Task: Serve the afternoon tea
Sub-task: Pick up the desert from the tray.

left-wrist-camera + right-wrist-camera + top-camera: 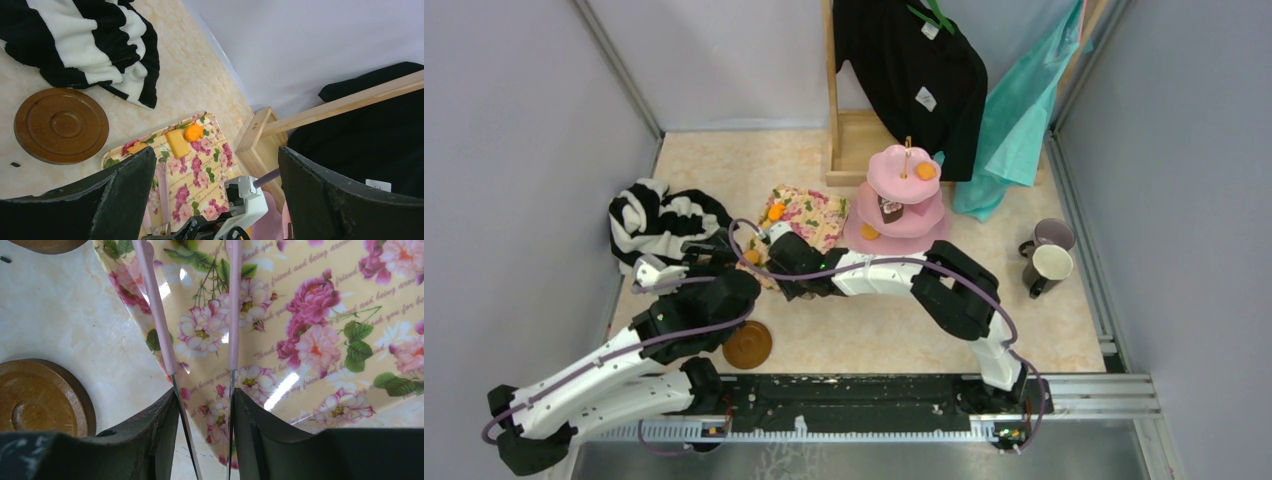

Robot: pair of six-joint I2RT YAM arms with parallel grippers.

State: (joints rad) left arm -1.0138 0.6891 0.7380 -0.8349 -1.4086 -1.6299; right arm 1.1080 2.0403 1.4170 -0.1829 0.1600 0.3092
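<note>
The pink three-tier cake stand [904, 195] stands at the back with an orange pastry [926, 171] on top and a brown one [890, 208] on a lower tier. A yellow pastry [177, 142] and an orange one [193, 131] lie on the floral-print tray [320, 300]. My right gripper [202, 395] is shut on pink tongs [155, 300], whose arms reach out over the tray; their tips are out of view. My left gripper [216, 155] hangs open above the tray's near-left side, holding nothing. A brown saucer [747, 344] lies near the arm bases. The lilac mug [1052, 236] and cream mug [1048, 266] stand at the right.
The black-and-white striped garment [664, 220] lies heaped at the left, beside another saucer [61, 125]. A wooden rack [849, 140] with black [914, 70] and teal clothes [1019, 110] stands behind the cake stand. Grey walls close in both sides.
</note>
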